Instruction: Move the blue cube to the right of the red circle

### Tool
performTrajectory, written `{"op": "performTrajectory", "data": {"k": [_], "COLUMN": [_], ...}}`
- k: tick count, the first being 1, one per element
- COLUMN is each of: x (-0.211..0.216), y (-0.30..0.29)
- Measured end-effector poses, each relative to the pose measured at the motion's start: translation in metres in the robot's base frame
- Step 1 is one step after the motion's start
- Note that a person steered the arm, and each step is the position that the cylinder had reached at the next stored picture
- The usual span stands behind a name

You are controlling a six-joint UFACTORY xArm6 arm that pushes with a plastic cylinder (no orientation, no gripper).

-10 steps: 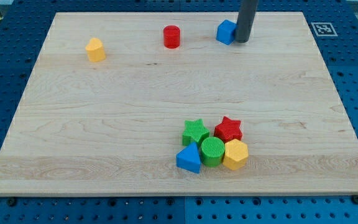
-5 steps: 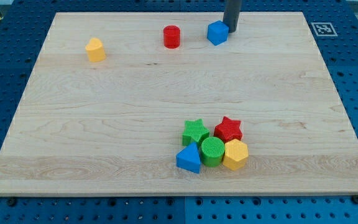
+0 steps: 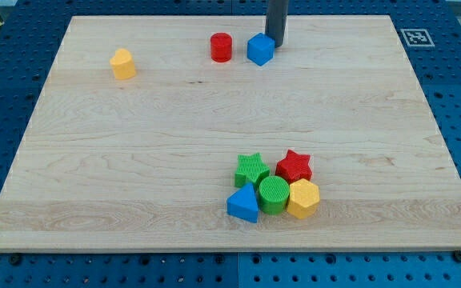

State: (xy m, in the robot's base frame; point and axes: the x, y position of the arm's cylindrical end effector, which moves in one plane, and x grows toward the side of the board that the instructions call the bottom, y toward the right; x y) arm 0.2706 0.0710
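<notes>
The small blue cube (image 3: 260, 49) sits near the top of the wooden board (image 3: 134, 160), just to the right of the round red circle block (image 3: 222, 47), with a tiny gap between them. My tip (image 3: 275, 45) touches the cube's upper right side. There are no jaws, only a dark rod. The job looks almost done; maybe nothing is left.

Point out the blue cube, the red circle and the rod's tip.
blue cube (image 3: 260, 50), camera view, on its front face.
red circle (image 3: 221, 47), camera view, on its curved side.
my tip (image 3: 275, 42), camera view, on the rod's very end, at the cube's upper right.
</notes>
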Motion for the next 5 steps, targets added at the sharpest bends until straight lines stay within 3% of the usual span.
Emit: {"op": "performTrajectory", "data": {"k": [2, 4, 5], "x": [0.010, 0.015, 0.057], "y": [0.001, 0.050, 0.062]}}
